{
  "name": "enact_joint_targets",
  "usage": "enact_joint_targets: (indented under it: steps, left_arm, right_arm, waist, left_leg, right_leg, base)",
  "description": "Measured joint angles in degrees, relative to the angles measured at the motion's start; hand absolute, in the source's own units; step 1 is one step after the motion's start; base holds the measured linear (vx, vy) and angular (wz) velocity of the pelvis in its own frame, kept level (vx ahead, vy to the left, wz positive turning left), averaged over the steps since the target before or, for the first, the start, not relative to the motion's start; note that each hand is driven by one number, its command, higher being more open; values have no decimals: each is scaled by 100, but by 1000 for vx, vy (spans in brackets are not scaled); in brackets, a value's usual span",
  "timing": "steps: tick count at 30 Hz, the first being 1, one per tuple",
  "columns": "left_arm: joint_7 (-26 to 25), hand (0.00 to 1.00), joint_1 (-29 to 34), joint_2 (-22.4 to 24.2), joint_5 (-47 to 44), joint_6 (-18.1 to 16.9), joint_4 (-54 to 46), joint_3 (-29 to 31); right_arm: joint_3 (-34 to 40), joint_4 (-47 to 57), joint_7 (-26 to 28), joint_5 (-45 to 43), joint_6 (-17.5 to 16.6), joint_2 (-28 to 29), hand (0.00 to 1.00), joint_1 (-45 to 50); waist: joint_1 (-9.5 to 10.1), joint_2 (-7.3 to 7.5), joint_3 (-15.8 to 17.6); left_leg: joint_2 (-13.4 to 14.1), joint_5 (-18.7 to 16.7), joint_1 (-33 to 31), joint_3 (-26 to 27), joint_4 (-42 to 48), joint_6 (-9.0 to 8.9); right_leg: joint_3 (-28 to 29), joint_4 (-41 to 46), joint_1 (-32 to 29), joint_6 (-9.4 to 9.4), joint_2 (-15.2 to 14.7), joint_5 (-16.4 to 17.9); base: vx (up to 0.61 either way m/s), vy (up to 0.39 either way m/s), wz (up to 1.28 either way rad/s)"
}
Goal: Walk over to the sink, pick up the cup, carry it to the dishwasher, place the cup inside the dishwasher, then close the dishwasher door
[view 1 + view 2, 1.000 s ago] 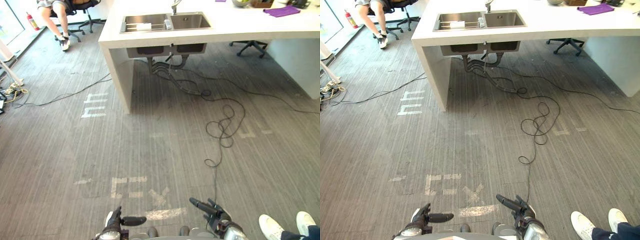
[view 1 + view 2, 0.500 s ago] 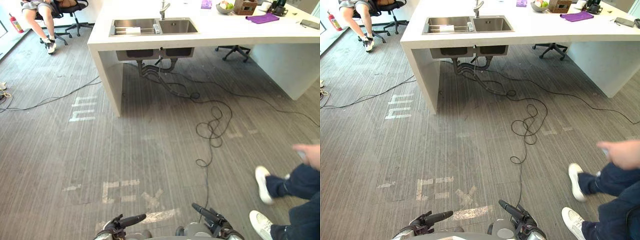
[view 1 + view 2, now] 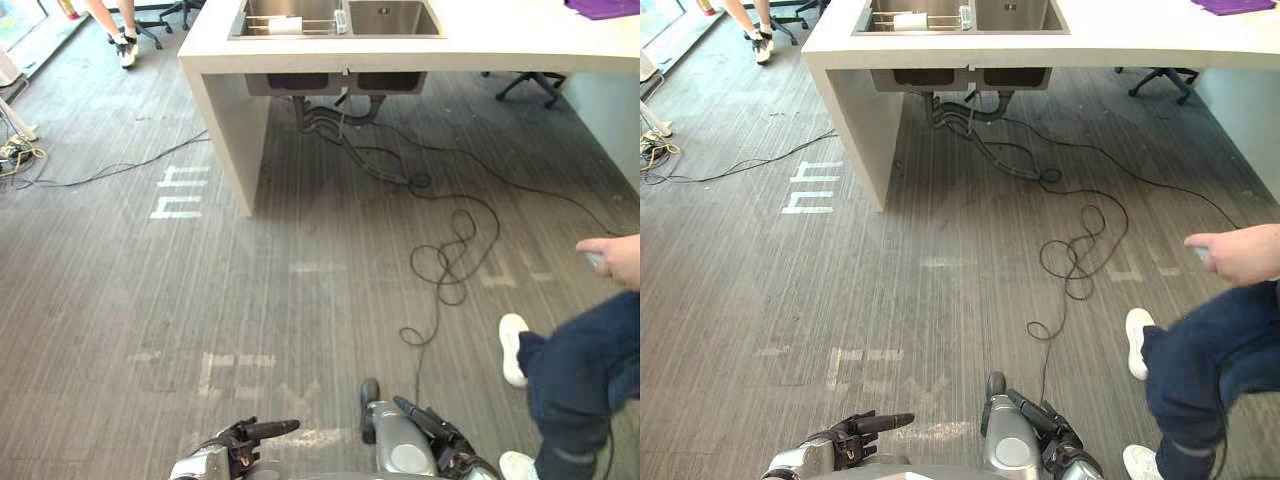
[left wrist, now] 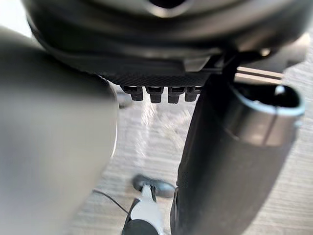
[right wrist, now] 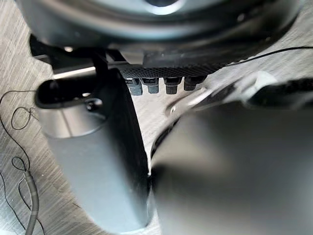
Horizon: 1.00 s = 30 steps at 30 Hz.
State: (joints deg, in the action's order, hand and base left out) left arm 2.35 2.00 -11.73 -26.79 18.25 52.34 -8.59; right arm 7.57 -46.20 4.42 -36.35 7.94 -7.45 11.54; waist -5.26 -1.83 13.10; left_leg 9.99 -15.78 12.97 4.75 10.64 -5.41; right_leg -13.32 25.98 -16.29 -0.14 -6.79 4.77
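The steel double sink (image 3: 340, 18) is set in a white counter (image 3: 470, 48) far ahead, at the top of the eye views. A white item (image 3: 286, 25) lies on a rack in the left basin. A small pale object (image 3: 964, 14) stands at the divider between the basins; which of them is the cup is too small to tell. My left hand (image 3: 240, 442) and right hand (image 3: 438, 442) hang low over the floor at the bottom edge. Both have relaxed fingers and hold nothing. The left wrist view shows my left hand (image 4: 161, 63) above bare floor, and the right wrist view shows my right hand (image 5: 166, 58) likewise.
A person stands close at the right, with a blue trouser leg (image 3: 575, 365), white shoe (image 3: 512, 348) and outstretched hand (image 3: 615, 260). A black cable (image 3: 450, 255) coils on the floor between me and the counter. Another person sits at the far left (image 3: 125, 40). An office chair (image 3: 530, 85) stands behind the counter.
The whole picture has shifted, so the camera moved. The person at the right has stepped further in towards my right side. My hands stay low and empty.
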Motion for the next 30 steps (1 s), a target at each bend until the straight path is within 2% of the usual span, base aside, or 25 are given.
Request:
enact_joint_targets:
  steps: [1, 2, 3, 4, 5, 6, 8, 9, 10, 12, 13, 14, 15, 16, 17, 18, 20, 21, 22, 25, 26, 27, 28, 29, 30]
  left_arm:
    - [-9, 100, 0, 29, -1, -1, -7, 18]
    - [-13, 100, -10, 33, -18, -2, -54, 91]
    - [-8, 100, -28, 68, -31, -39, -108, 201]
    - [-7, 100, -41, 103, -34, -91, -127, 249]
    - [-9, 100, -43, 135, -33, -202, -174, 257]
    - [-39, 100, -43, 149, -25, -308, -323, 256]
    - [-81, 100, -48, 144, -36, -420, -503, 257]
    - [-88, 100, -47, 148, -37, -438, -568, 256]
    - [-123, 100, -22, 165, -96, -472, -734, 257]
    - [-145, 100, 39, 168, -264, -511, -928, 281]
    - [-240, 100, 108, 241, -389, -543, -1010, 337]
    - [-313, 100, 128, 296, -444, -573, -1035, 361]
    - [-419, 100, 137, 337, -565, -586, -1086, 352]
    - [-484, 100, 142, 363, -639, -580, -1137, 337]
    - [-528, 100, 127, 320, -666, -586, -1183, 322]
    - [-546, 100, 114, 213, -699, -554, -1188, 300]
    - [-553, 100, 115, 161, -697, -481, -1152, 301]
    - [-544, 100, 131, 172, -699, -424, -1099, 300]
    - [-537, 100, 130, 184, -705, -417, -1018, 307]
    - [-504, 100, 148, 186, -807, -372, -871, 378]
    - [-502, 100, 176, 189, -811, -364, -791, 445]
    - [-506, 100, 207, 182, -805, -357, -685, 480]
    - [-505, 100, 256, 160, -804, -358, -675, 479]
    - [-475, 100, 357, 108, -802, -369, -661, 477]
    - [-471, 100, 400, 65, -804, -376, -630, 480]
  right_arm:
    - [0, 10, -19, 5, 23, 0, 100, 2]
    - [5, 46, -30, 3, 130, -77, 100, 34]
    - [4, 87, -26, -28, 241, -164, 100, 105]
    - [-4, 87, -27, -54, 287, -216, 100, 145]
    - [-32, 79, -30, -73, 368, -314, 100, 236]
    - [-56, 60, -36, -76, 407, -372, 100, 259]
    - [-62, 43, -56, -76, 429, -385, 100, 241]
    - [-65, 44, -60, -77, 429, -387, 100, 223]
    - [-123, 45, -78, -78, 432, -385, 100, 131]
    - [-217, 44, -100, -75, 431, -369, 100, -114]
    - [-210, 37, -95, -78, 418, -349, 100, -315]
    - [-193, 32, -78, -81, 395, -340, 100, -438]
    - [-146, 36, -45, -147, 334, -343, 100, -539]
    - [-102, 33, -17, -227, 303, -358, 100, -547]
    - [-112, -7, 5, -274, 283, -295, 100, -575]
    - [-114, -22, 79, -289, 285, -258, 100, -567]
    - [-113, -20, 109, -289, 278, -293, 100, -499]
    - [-127, -72, 142, -286, 281, -311, 100, -468]
    - [-149, -134, 183, -282, 284, -301, 100, -457]
    - [-202, -312, 299, -227, 233, -275, 100, -482]
    - [-242, -406, 314, -189, 193, -254, 100, -493]
    - [-236, -470, 313, -167, 166, -211, 100, -483]
    - [-236, -489, 310, -167, 143, -187, 100, -484]
    - [-244, -470, 313, -157, 119, -148, 100, -520]
    - [-257, -468, 312, -156, 104, -129, 100, -543]
  waist:
    - [-2, -9, -25]
    - [-35, -68, -70]
    - [-52, -240, -82]
    - [-48, -323, -87]
    - [-29, -409, -106]
    - [-9, -458, -74]
    - [71, -434, -52]
    - [134, -429, -49]
    - [223, -388, -15]
    - [284, -258, 77]
    - [295, -218, 152]
    - [294, -223, 252]
    - [294, -325, 368]
    - [302, -451, 421]
    - [371, -393, 503]
    - [393, -303, 550]
    - [399, -181, 515]
    - [386, -184, 514]
    - [394, -170, 506]
    - [457, -51, 455]
    - [503, 81, 397]
    - [558, 181, 231]
    - [578, 263, 147]
    - [591, 420, 54]
    - [576, 493, 33]
  left_leg:
    - [27, 64, -107, 4, 326, -80]
    - [132, 135, -545, -5, 1398, -163]
    - [365, 504, -1109, -56, 2751, -405]
    - [494, 880, -1380, -108, 3388, -460]
    - [678, 1935, -1837, -259, 4383, -300]
    - [693, 1802, -2288, -302, 5372, -162]
    - [511, 1347, -2776, -30, 5729, 109]
    - [434, 1217, -2861, 106, 5537, 162]
    - [238, 998, -2955, 324, 4822, 211]
    - [-175, 950, -2920, 406, 2915, 107]
    - [-438, 1183, -2721, 341, 1120, -112]
    - [-509, 1508, -2545, 328, 29, -211]
    - [-478, 1776, -2435, 331, -892, -224]
    - [-348, 1804, -2460, 424, -948, -165]
    - [-289, 2258, -2417, 595, -696, 209]
    - [-339, 2438, -2389, 779, -527, 450]
    - [-508, 2483, -2313, 991, -491, 545]
    - [-644, 2452, -2253, 1017, -440, 784]
    - [-736, 2365, -2218, 1016, -382, 893]
    - [-981, 1985, -2228, 1011, -48, 979]
    - [-1064, 1801, -2244, 1041, 102, 1010]
    - [-1166, 1632, -2192, 1094, 57, 999]
    - [-1239, 1589, -2119, 1154, -31, 1019]
    - [-1410, 1512, -1848, 1241, -239, 1072]
    - [-1481, 1462, -1710, 1236, -304, 1102]
  right_leg:
    - [-18, 77, 26, -23, 15, 104]
    - [-84, 100, 180, -65, 44, 223]
    - [-185, -24, 494, -88, 121, 325]
    - [-222, -137, 693, -127, 206, 418]
    - [-247, -427, 1156, -204, 347, 483]
    - [-269, -608, 1563, -263, 395, 548]
    - [-196, -902, 2009, -260, 379, 619]
    - [-126, -999, 2115, -248, 374, 628]
    - [30, -1148, 2293, -228, 351, 658]
    - [239, -1230, 2437, -142, 281, 657]
    - [407, -1348, 2529, -127, 296, 656]
    - [523, -1459, 2644, -124, 349, 654]
    - [630, -1653, 2865, -116, 517, 652]
    - [682, -1816, 3095, -49, 697, 690]
    - [753, -1921, 3344, 65, 715, 769]
    - [757, -1946, 3473, 97, 582, 807]
    - [733, -1786, 3489, 93, 341, 804]
    - [716, -1613, 3497, 94, 212, 805]
    - [718, -1479, 3493, 94, 129, 800]
    - [836, -1206, 3495, 168, -117, 723]
    - [933, -893, 3384, 194, -219, 710]
    - [1004, -117, 3011, 281, -360, 709]
    - [1034, 431, 2739, 494, -485, 665]
    - [1176, 1569, 2191, 1185, -744, 290]
    - [1261, 2040, 1983, 1529, -837, -51]
  base:
    - [378, -209, 2]
    - [443, -250, 14]
    - [294, -176, 17]
    - [464, -171, 18]
    - [410, -76, 11]
    - [482, -91, 8]
    - [350, -61, -16]
    - [393, -44, -50]
    - [408, 5, -68]
    - [420, 40, -72]
    - [432, 95, -68]
    - [512, 161, -79]
    - [426, 182, -58]
    - [421, 234, -52]
    - [388, 225, -32]
    - [365, 210, -20]
    - [355, 204, 10]
    - [428, 246, 25]
    - [411, 206, 27]
    - [333, 108, 16]
    - [292, 75, 1]
    - [347, 90, -7]
    - [281, 77, -27]
    - [235, 65, -26]
    - [304, 82, -13]
